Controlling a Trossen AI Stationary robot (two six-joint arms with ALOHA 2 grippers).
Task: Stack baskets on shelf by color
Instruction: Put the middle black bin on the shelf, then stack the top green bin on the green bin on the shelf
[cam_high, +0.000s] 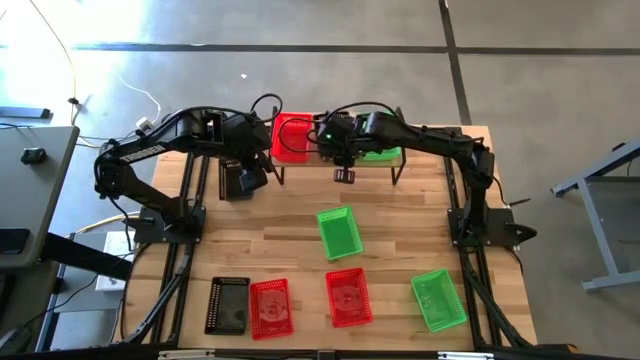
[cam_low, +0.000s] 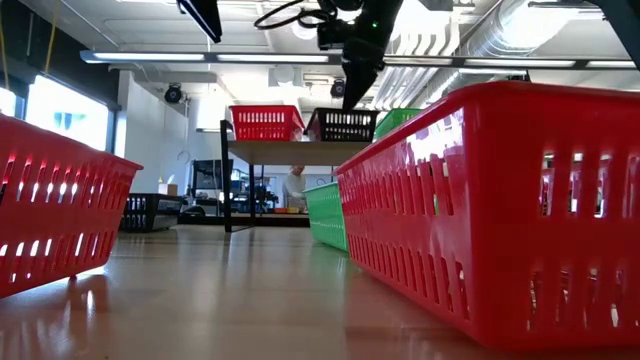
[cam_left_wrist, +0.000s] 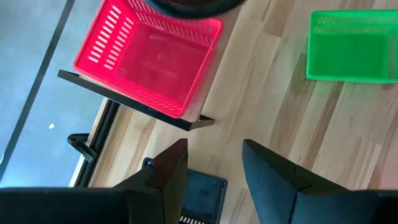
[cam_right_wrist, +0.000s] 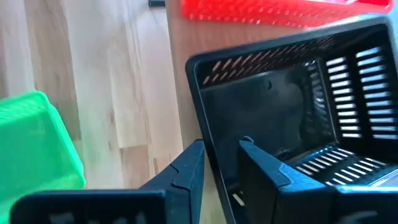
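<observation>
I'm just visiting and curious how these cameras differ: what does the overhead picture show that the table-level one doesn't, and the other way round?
Only the overhead view shows both arms whole, the left gripper open above a black basket on the table, and a black basket at the table's near edge.

Only the table-level view shows the ceiling, the room behind and a person far off.

Both show the shelf carrying a red basket, with the right gripper above it, and red and green baskets waiting on the table.
</observation>
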